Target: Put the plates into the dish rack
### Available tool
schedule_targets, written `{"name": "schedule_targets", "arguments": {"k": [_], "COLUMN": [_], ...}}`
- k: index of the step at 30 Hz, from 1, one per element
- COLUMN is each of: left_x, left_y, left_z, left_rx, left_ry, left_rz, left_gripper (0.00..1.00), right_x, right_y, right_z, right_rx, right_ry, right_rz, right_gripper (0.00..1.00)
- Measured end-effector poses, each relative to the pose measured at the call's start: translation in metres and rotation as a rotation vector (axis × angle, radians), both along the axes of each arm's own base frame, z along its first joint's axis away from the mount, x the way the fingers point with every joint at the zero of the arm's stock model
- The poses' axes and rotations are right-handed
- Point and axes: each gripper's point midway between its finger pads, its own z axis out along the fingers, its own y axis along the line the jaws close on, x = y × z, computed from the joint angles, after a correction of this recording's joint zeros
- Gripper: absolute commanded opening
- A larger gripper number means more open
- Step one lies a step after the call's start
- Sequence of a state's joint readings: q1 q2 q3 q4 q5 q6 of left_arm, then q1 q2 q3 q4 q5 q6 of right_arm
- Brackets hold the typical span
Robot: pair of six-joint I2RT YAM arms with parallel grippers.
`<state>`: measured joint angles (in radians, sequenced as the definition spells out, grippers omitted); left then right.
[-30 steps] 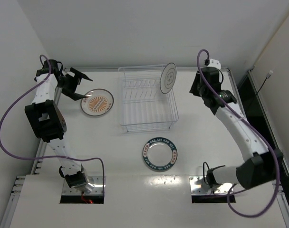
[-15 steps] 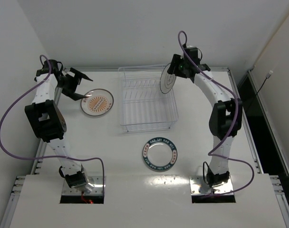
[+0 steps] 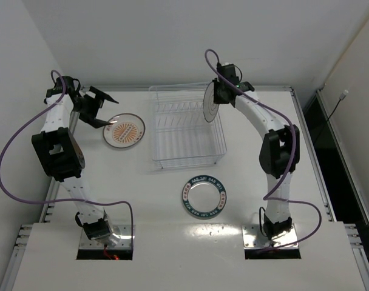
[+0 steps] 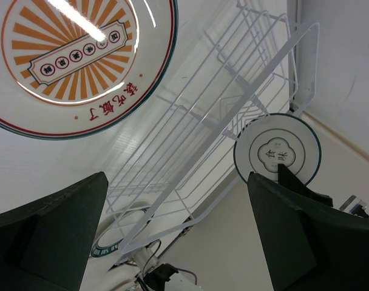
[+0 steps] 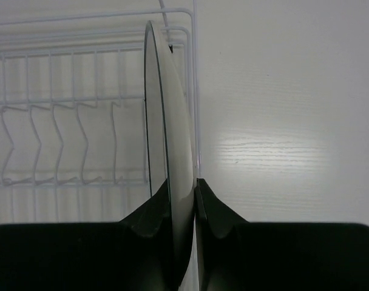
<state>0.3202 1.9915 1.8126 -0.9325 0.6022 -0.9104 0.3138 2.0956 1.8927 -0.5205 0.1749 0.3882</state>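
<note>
Step in hand, as judged: keep the white ringed plate (image 3: 209,103) vertical, line its edge up with a gap between the tines of the dish rack (image 3: 189,161), and lower it fully before letting go. Plate: thin, glossy, dark ring on white, standing on edge over the rack's far right corner, right gripper (image 5: 183,197) clamped on its rim; left gripper (image 4: 176,182) spread, empty.
</note>
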Motion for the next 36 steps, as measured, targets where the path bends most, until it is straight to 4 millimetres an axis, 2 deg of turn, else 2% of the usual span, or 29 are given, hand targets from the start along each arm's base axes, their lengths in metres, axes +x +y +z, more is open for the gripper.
{"name": "schedule_targets", "arguments": {"k": [2,3,4,7,11,12,13,14,16,18,21,23,24,25,28,31,33,34,36], "left_x": [0.0,0.0,0.0,0.0,0.0,0.0,0.0,0.0,0.0,0.0,0.0,0.001,0.001,0.002,0.003,0.002,0.001,0.001,-0.001], "left_y": [0.0,0.0,0.0,0.0,0.0,0.0,0.0,0.0,0.0,0.0,0.0,0.001,0.001,0.002,0.005,0.006,0.007,0.007,0.007], "left_z": [0.0,0.0,0.0,0.0,0.0,0.0,0.0,0.0,0.0,0.0,-0.001,-0.002,-0.003,-0.004,-0.004,-0.005,-0.006,-0.007,-0.01], "left_rx": [0.0,0.0,0.0,0.0,0.0,0.0,0.0,0.0,0.0,0.0,0.0,0.002,0.004,0.008,0.028,0.037,0.04,0.041,0.041], "left_ry": [0.0,0.0,0.0,0.0,0.0,0.0,0.0,-0.001,0.0,0.0,0.002,0.006,0.008,0.008,0.009,0.014,0.017,0.021,0.03], "left_rz": [0.0,0.0,0.0,0.0,0.0,0.0,0.0,0.0,0.0,0.0,0.001,0.002,0.003,0.005,0.012,0.015,0.014,0.015,0.015], "left_gripper": [1.0,1.0,1.0,1.0,1.0,1.0,1.0,1.0,1.0,1.0,1.0,1.0,1.0,1.0,1.0,1.0,1.0,1.0,1.0], "right_x": [-0.005,-0.008,-0.011,-0.016,-0.019,-0.022,-0.026,-0.031,-0.047,-0.078,-0.137,-0.181,-0.199,-0.217,-0.277,-0.337,-0.369,-0.381,-0.388], "right_y": [0.008,0.011,0.016,0.032,0.041,0.037,0.029,0.02,-0.002,-0.029,-0.061,-0.067,-0.062,-0.059,-0.045,-0.039,-0.037,-0.036,-0.03], "right_z": [0.001,0.001,0.002,0.01,0.028,0.031,0.036,0.043,0.061,0.078,0.091,0.075,0.064,0.045,-0.042,-0.116,-0.145,-0.152,-0.157], "right_rx": [-0.065,-0.093,-0.119,-0.143,-0.15,-0.15,-0.149,-0.144,-0.117,-0.061,0.058,0.129,0.19,0.23,0.367,0.456,0.481,0.491,0.518], "right_ry": [-0.006,-0.009,-0.008,-0.018,-0.046,-0.043,-0.038,-0.038,-0.048,-0.063,-0.086,-0.049,-0.041,0.001,0.198,0.428,0.539,0.573,0.589], "right_rz": [0.016,0.024,0.035,0.071,0.059,0.043,0.019,-0.004,-0.054,-0.105,-0.149,-0.15,-0.138,-0.13,-0.128,-0.183,-0.223,-0.232,-0.232], "right_gripper": [0.09,0.16,0.3,0.43,0.44,0.48,0.48,0.55,0.59,0.6,0.62,0.62,0.62,0.63,0.63,0.63,0.63,0.63,0.63]}}
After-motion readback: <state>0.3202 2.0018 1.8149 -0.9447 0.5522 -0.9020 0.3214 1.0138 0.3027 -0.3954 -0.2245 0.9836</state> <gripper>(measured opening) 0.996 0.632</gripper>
